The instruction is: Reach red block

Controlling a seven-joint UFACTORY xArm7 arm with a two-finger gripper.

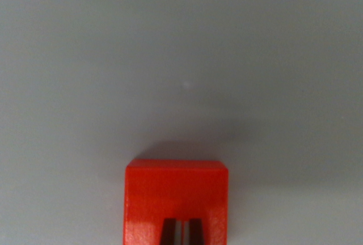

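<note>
Gripper (181,232): only two dark shapes (169,231) show, at the bottom edge of the frame, just left of centre. They stand side by side with a thin bright sliver between them. The jaws are open; the rest of the gripper is cut off by the frame edge.

Red block (176,194): sits at bottom centre, directly behind and around the dark shapes in the picture. The shapes overlap its lower face; contact vs. hovering above it can't be judged from this angle. Block's top edge runs level, its sides straight, squared up to the frame. Its lower part runs out of frame. Glossy surface, with a pale highlight near its lower left.

A soft shadow lies just above and to the right of the block's top edge.

Worktop (181,58): plain pale grey, fills everything else in the frame. One tiny light speck near frame centre. Picture is somewhat blurred, so no finer detail is readable.
</note>
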